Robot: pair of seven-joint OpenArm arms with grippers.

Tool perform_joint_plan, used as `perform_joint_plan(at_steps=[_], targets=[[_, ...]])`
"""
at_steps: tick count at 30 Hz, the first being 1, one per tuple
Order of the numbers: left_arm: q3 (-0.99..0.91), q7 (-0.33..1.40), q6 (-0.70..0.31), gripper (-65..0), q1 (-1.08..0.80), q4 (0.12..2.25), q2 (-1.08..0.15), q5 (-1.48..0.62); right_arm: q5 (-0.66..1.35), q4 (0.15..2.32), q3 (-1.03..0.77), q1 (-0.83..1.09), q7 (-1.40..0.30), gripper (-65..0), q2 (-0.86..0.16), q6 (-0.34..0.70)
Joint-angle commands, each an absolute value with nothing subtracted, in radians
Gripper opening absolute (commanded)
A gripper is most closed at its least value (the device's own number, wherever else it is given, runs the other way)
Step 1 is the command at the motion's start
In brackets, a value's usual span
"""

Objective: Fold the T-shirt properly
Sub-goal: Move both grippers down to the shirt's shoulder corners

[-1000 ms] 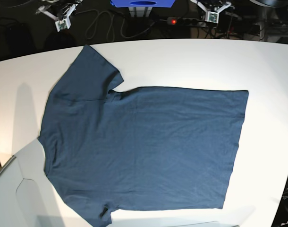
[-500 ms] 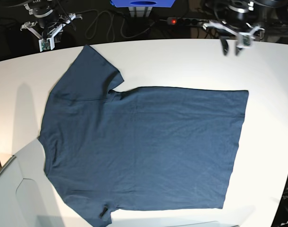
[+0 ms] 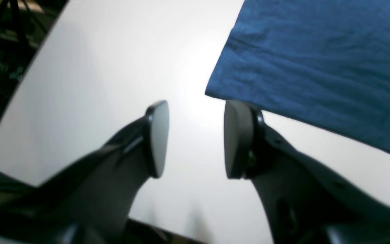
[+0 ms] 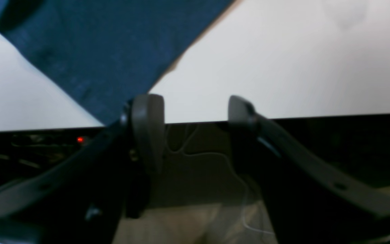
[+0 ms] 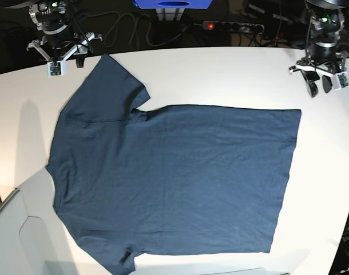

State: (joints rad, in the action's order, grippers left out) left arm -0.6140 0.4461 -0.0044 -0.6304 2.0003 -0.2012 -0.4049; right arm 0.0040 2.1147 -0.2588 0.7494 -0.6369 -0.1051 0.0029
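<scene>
We look down on a broad white table with a curved far edge, brightly lit from above. Behind it the room is dark. On the dark floor we see a power strip with a glowing red switch, loose grey cables, and a blue box.

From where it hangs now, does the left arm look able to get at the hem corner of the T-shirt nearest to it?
Probably yes. The left gripper hangs with its jaws apart just beyond that corner of the T-shirt, which lies flat on the table. Only bare tabletop shows between them in the left wrist view.
</scene>
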Motion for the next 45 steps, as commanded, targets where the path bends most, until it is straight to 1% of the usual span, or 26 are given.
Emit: perform_joint_plan(at_steps=[1,4,8,13,15,20,23,26,32,37,45], targets=[[-0.61,0.423,-0.002,-39.4,-0.624,2.002,-0.22,-0.414,0.004,2.13,-0.262,0.756,-0.619,-34.8,-0.105,0.008],[-0.591,0.418,-0.002,-39.4,-0.599,1.957,-0.246,-0.412,0.002,2.129,-0.26,0.734,-0.619,-34.8,-0.085,0.008],[-0.588,0.418,-0.002,-39.4,-0.558,1.893,-0.24,-0.412,0.002,2.129,-0.243,0.731,-0.619,-34.8,-0.085,0.008],[-0.568,0.417,-0.002,-39.2,-0.512,1.845,-0.226,-0.414,-0.001,2.129,-0.157,0.73,-0.619,-34.9,-0.136,0.008],[-0.567,0.417,-0.002,-38.1,-0.504,1.837,-0.223,-0.414,-0.001,2.129,-0.133,0.73,-0.619,-34.9,-0.148,0.008],[-0.55,0.417,-0.002,-37.4,-0.447,1.801,-0.208,-0.412,-0.001,2.129,-0.13,0.73,-0.615,-34.8,-0.154,0.008],[-0.544,0.417,-0.002,-37.4,-0.394,1.732,-0.205,-0.412,-0.001,2.129,-0.13,0.73,-0.615,-34.7,-0.157,0.008],[-0.542,0.417,-0.002,-37.4,-0.337,1.656,-0.205,-0.412,-0.001,2.129,-0.124,0.73,-0.613,-34.7,-0.183,0.008],[-0.542,0.417,-0.002,-37.4,-0.252,1.563,-0.209,-0.41,-0.001,2.124,-0.124,0.728,-0.618,-34.6,-0.197,0.008],[-0.504,0.415,-0.002,-37.4,-0.194,1.48,-0.225,-0.409,-0.001,2.12,-0.124,0.728,-0.618,-34.6,-0.197,0.008],[-0.475,0.415,-0.001,-37.4,-0.151,1.442,-0.219,-0.406,-0.002,2.118,-0.124,0.728,-0.619,-34.6,-0.197,0.008]])
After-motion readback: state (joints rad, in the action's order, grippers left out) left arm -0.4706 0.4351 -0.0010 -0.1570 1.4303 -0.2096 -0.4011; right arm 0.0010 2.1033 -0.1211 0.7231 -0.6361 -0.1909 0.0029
